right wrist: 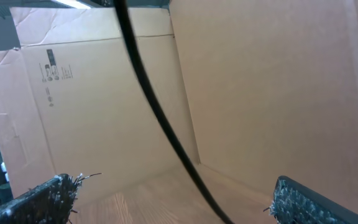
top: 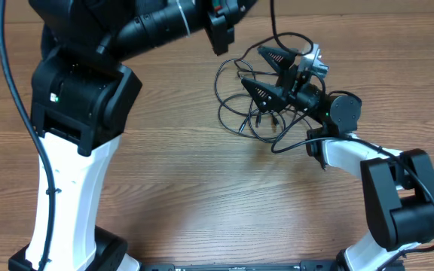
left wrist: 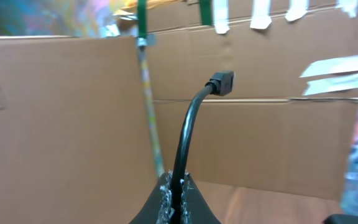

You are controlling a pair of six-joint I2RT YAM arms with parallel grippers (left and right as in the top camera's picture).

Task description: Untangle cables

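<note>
The table (top: 202, 188) is bare brown wood grain. Plain cardboard walls (left wrist: 55, 112) close it in, and they show behind both wrist cameras (with strips of white tape along the top edge in the left wrist view).

There are two arms. Seen from above, the left arm rises from its base at about 7 o'clock and is lifted high toward the camera. The left gripper (top: 221, 34) sits near 12 o'clock. The right arm comes up from about 4 o'clock and bends inward, well above the wood.

The left gripper (left wrist: 174, 193) is clamped on one cable (left wrist: 188, 124), which stands up out of the jaws and curves to a single plug (left wrist: 221, 83). The right gripper (top: 253, 66) is spread wide and holds nothing. In its own camera one black strand (right wrist: 160, 124) crosses slantwise between the two fingers without touching either.

The cables (top: 251, 113) lie in one loose knot of loops at about 1 o'clock, under and beside the right gripper. The loops overlap too much to count the cords, but at least two small plug ends show at the knot's 6 o'clock edge.
</note>
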